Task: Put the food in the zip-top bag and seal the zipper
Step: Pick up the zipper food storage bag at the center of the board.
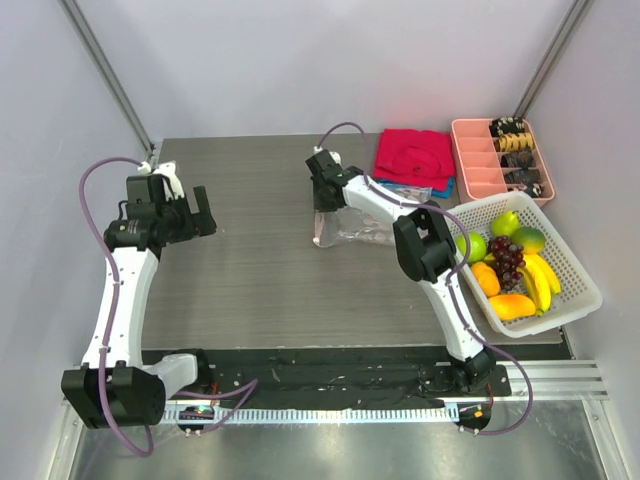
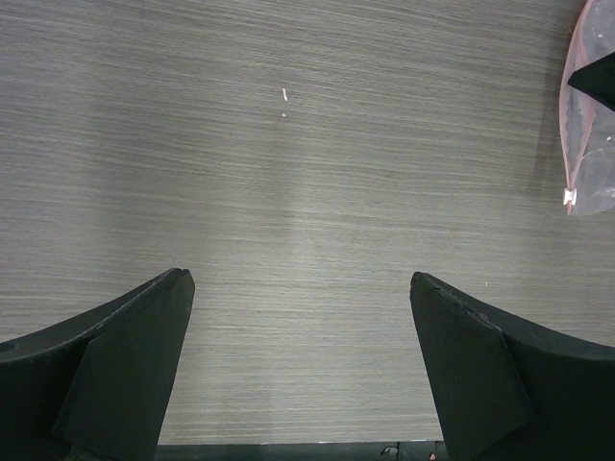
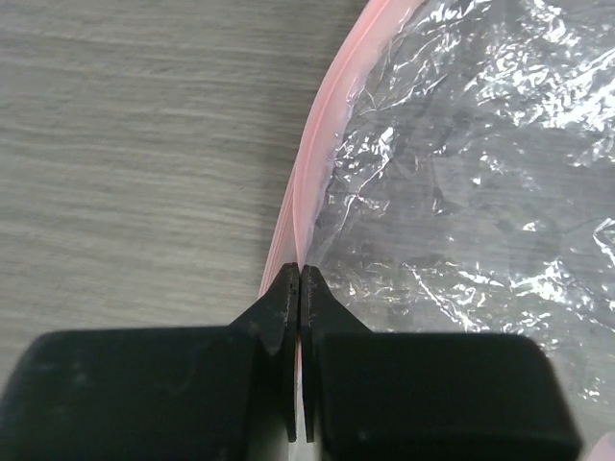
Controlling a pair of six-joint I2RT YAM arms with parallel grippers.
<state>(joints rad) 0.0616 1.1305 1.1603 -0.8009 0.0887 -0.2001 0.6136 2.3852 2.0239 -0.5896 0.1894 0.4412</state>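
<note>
Top view: the right claw [image 1: 320, 222] sits at the left edge of the zip-top bag [image 1: 365, 232], with the left claw [image 1: 203, 210] well apart from it.

Left wrist: its fingers [image 2: 125, 365] are spread wide over bare table [image 2: 307, 192], the bag at far right.

Right wrist: the jaws are pinched tight on the zipper [image 3: 312, 173].

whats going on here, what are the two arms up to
The right gripper is pinched shut on the pink zipper at the mouth of the clear zip-top bag, which lies on the table. The left gripper hangs open over bare tabletop, holding nothing. The toy fruit all sits in the white mesh basket; none is in the bag yet.
</note>
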